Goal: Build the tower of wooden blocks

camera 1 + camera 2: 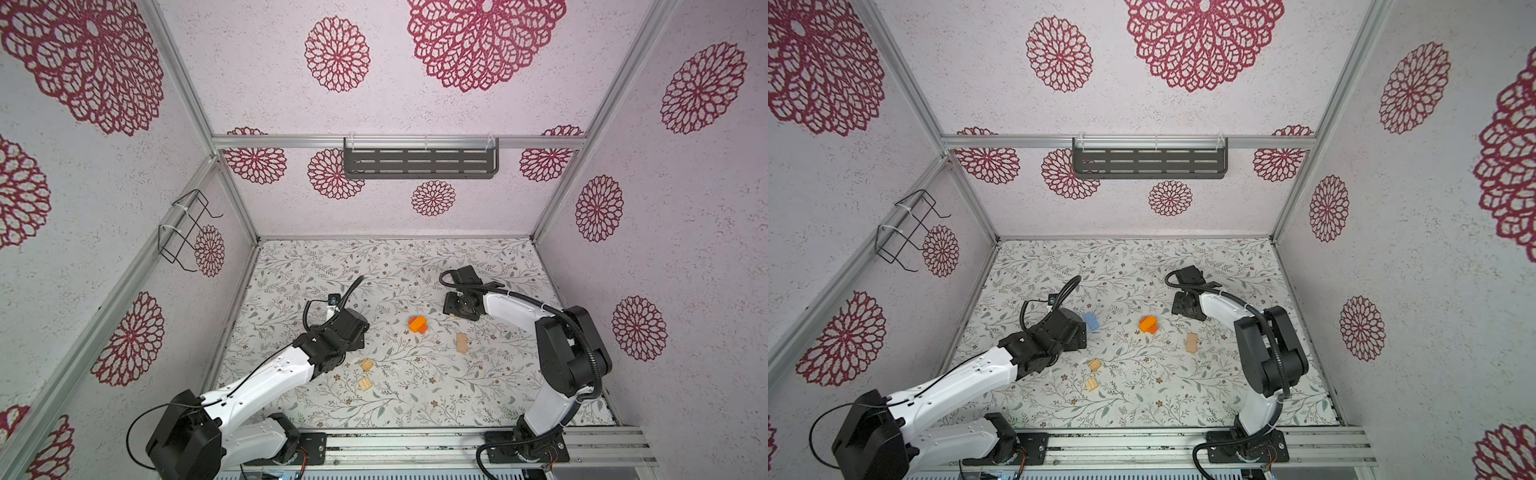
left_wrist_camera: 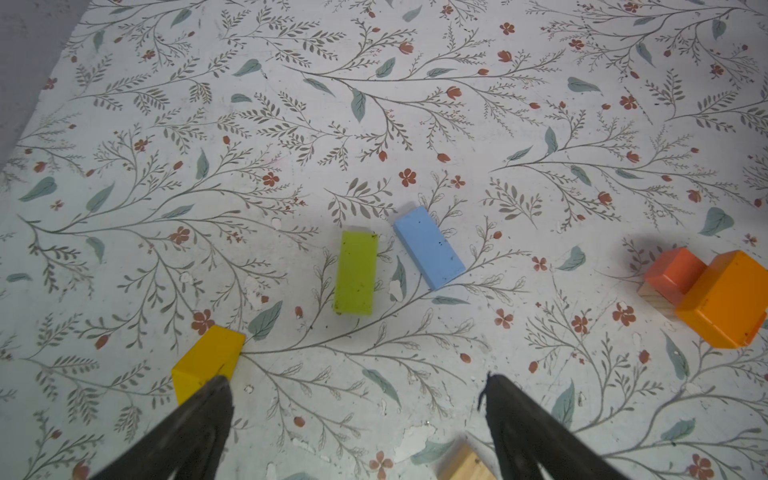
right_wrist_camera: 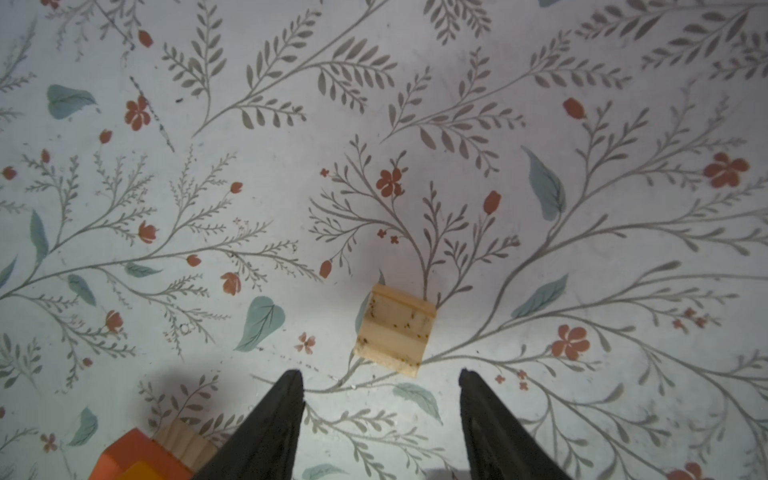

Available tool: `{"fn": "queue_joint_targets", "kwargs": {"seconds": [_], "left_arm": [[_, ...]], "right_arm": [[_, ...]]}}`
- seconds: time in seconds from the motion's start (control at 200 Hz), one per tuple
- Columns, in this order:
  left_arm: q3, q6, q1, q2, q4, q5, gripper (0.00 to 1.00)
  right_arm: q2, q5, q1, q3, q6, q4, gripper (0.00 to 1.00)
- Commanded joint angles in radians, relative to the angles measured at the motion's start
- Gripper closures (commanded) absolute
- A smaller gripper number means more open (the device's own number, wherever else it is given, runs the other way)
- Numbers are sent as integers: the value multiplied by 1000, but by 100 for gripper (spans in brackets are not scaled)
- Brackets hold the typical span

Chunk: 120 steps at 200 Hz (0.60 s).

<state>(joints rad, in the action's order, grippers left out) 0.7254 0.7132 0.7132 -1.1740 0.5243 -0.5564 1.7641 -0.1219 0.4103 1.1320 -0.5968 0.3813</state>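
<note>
The wood block tower (image 1: 417, 324) stands mid-table in both top views: an orange block (image 2: 727, 297) across a red-orange one (image 2: 673, 274) on a tan base. My left gripper (image 2: 357, 382) is open over bare table, with nothing between its fingers. A yellow block (image 2: 208, 361) lies by one fingertip, and a green block (image 2: 356, 274) and a blue block (image 2: 428, 247) lie just beyond. My right gripper (image 3: 380, 374) is open, its tips just short of a grooved tan block (image 3: 395, 328). Three more tan wood blocks (image 1: 367, 365) (image 1: 365, 383) (image 1: 461, 343) lie loose on the table.
A grey slotted shelf (image 1: 419, 164) hangs on the back wall and a wire basket (image 1: 187, 228) on the left wall. Patterned walls close in the table on three sides. An aluminium rail (image 1: 415, 444) with both arm bases runs along the front edge.
</note>
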Motion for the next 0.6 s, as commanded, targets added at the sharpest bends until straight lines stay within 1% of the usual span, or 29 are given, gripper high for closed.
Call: {"fn": "queue_joint_targets", "kwargs": {"seconds": [0.0, 0.205, 0.595], "left_arm": [[-35, 29, -17, 32, -54, -32, 3], [-49, 18, -44, 21, -72, 28, 3], [-47, -5, -57, 17, -73, 64, 3]], "right_arm": [[20, -36, 12, 47, -51, 29, 39], [57, -44, 16, 61, -76, 34, 39], [91, -45, 16, 59, -87, 34, 39]]}}
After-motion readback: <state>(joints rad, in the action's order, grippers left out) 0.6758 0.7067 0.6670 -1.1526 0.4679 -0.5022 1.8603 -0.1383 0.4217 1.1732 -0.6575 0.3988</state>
